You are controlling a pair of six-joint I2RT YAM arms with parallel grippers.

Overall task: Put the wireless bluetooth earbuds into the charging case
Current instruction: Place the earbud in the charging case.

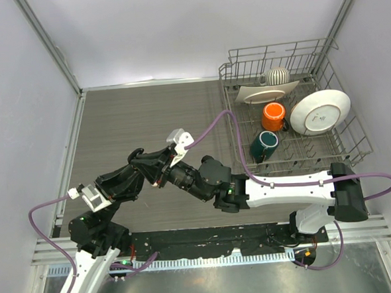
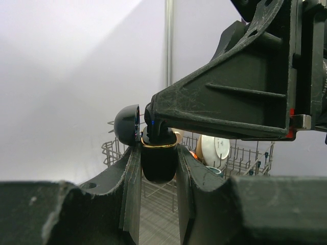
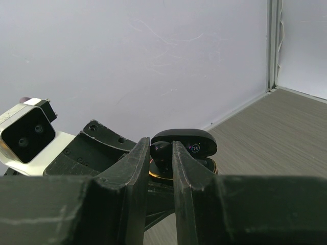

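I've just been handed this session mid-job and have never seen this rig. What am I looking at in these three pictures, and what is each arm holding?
These are two robot arms bolted at the near edge of a table. The overhead picture looks down from behind them. The other two come from a camera on each wrist, with that arm's own fingers in the foreground. The left end effector is shut on a black charging case, whose lid is open. The right end effector pinches a small dark piece, apparently a black earbud, right at the case's mouth. On the table's right side stands a dish rack with plates and mugs; it is not part of this job.
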